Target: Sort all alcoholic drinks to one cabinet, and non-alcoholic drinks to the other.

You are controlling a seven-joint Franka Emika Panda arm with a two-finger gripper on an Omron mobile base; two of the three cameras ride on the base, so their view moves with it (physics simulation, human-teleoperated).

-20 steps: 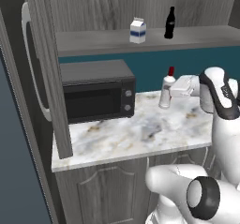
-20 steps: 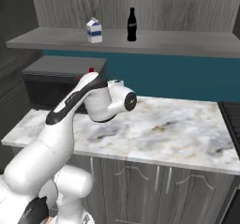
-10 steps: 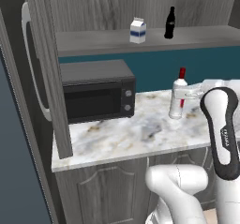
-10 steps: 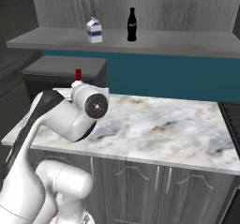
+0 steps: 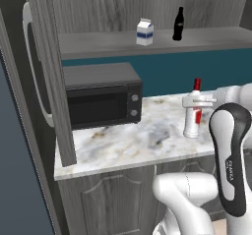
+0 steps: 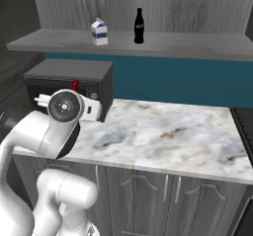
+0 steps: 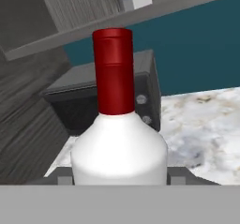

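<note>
Gripper [image 5: 198, 102] is pinching the red-capped bottle [image 5: 193, 112] at its shoulder, well in front of the microwave [image 5: 101, 95], base clear of the counter [image 5: 123, 143]. Risk: high grip is letting it swing, slipping or clipping the microwave.

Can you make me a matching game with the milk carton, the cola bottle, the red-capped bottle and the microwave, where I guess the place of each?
Things:
1. milk carton
2. cola bottle
3. red-capped bottle
4. microwave

Places:
A. on the marble counter, below the shelf's left part
B. between the pincer's fingers
C. on the shelf, right of the white carton
D. on the shelf, left of the black bottle

Pairs: 1-D, 2-C, 3-B, 4-A
</note>
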